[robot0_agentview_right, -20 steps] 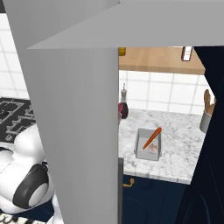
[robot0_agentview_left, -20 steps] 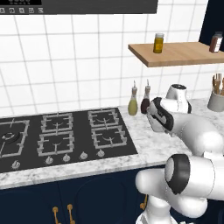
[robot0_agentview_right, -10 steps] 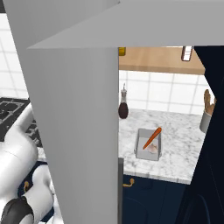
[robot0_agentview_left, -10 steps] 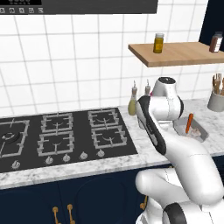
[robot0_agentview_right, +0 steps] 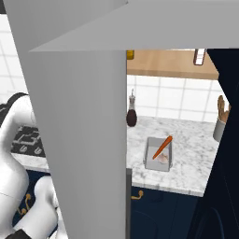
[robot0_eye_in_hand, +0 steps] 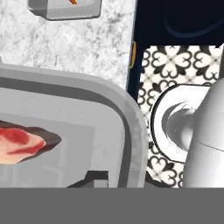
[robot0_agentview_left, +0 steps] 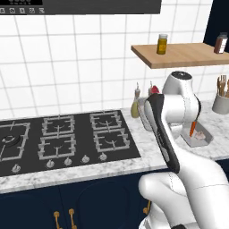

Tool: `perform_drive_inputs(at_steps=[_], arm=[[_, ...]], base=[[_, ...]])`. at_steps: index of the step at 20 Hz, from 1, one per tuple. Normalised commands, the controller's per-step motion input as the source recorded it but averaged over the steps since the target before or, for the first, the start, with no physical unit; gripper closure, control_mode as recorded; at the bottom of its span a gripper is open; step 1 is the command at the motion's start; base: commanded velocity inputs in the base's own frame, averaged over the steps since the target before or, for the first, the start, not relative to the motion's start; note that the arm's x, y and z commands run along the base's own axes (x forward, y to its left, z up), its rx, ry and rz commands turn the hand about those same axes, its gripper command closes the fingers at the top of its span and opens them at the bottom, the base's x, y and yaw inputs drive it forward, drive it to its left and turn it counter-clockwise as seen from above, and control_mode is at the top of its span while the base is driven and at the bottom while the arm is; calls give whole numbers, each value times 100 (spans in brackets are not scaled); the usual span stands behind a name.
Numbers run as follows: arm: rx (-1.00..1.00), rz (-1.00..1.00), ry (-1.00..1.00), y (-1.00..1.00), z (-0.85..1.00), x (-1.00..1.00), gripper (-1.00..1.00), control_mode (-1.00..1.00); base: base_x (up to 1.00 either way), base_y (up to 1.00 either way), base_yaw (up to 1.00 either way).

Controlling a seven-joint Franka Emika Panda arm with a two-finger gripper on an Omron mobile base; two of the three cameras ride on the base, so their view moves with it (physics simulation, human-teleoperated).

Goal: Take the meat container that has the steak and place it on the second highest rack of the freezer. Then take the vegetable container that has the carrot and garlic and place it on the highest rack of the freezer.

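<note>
The meat container [robot0_eye_in_hand: 78, 127], a shallow light-grey tray, sits at the lower left of the hand view, its long axis running left to right, a dark-red steak [robot0_eye_in_hand: 22, 144] standing on edge inside. The gripper [robot0_eye_in_hand: 94, 179] pinches its near rim, fingers nearly together.

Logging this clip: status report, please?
Gripper shut on the meat container, steak inside. Vegetable container with carrot on the counter. Open freezer door close alongside.
</note>
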Motion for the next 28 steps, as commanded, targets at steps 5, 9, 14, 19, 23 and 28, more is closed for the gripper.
perform_drive_inputs(at_steps=[5,9,14,19,23,28], arm=[[0,1,0,2,44,-72,100,-100],[0,0,0,12,48,-50,100,-100],[0,0,0,1,33,-33,100,-100],[-1,1,0,2,3,-30,100,-100],[0,0,0,0,0,0,100,100],[0,0,0,0,0,0,100,100]], base=[[0,0,0],[0,0,0],[0,0,0],[0,0,0],[-37,86,0],[-1,100,-2]])
